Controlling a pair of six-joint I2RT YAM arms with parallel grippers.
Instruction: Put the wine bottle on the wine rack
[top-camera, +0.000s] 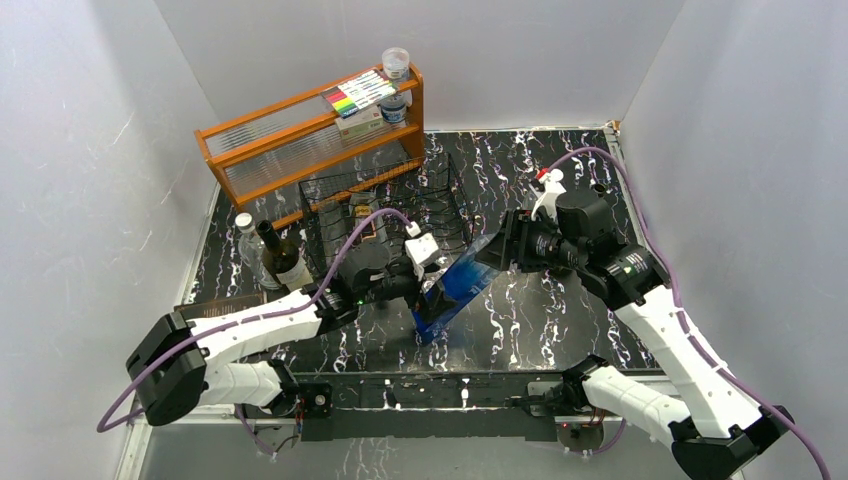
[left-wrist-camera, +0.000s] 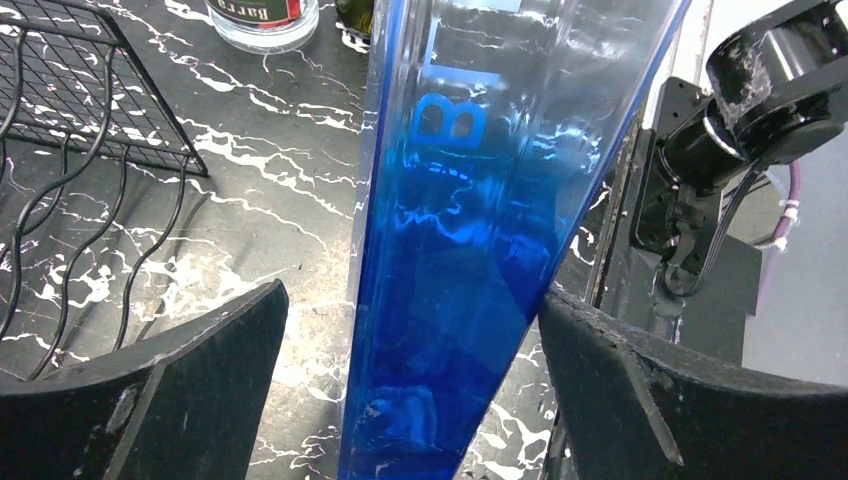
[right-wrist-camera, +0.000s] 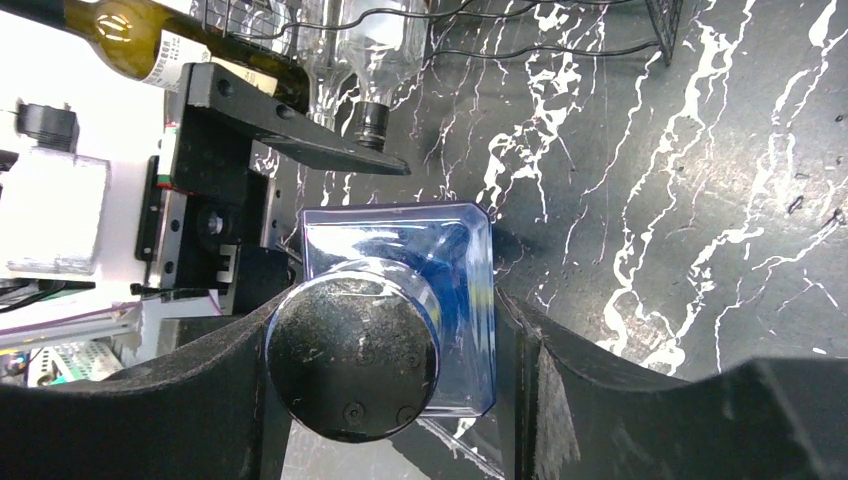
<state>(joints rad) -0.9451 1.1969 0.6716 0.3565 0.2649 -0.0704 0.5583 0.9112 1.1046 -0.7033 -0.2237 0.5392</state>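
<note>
The wine bottle (top-camera: 455, 285) is a blue square glass bottle with a black round cap (right-wrist-camera: 352, 360). It leans tilted, its base in the air above the table in front of the wine rack (top-camera: 390, 215), a low black wire rack. My right gripper (top-camera: 497, 250) is shut on the bottle's top end; in the right wrist view (right-wrist-camera: 390, 305) both fingers press its sides. My left gripper (top-camera: 432, 292) is open around the lower body (left-wrist-camera: 460, 250). Its right finger (left-wrist-camera: 640, 390) touches the glass and its left finger (left-wrist-camera: 200, 370) stands apart. The rack's corner shows in the left wrist view (left-wrist-camera: 80, 150).
A dark green wine bottle (top-camera: 283, 258) and a clear bottle (top-camera: 248, 245) stand left of the rack. An orange wooden shelf (top-camera: 300, 140) with markers and jars stands behind it. White walls close in the table on three sides.
</note>
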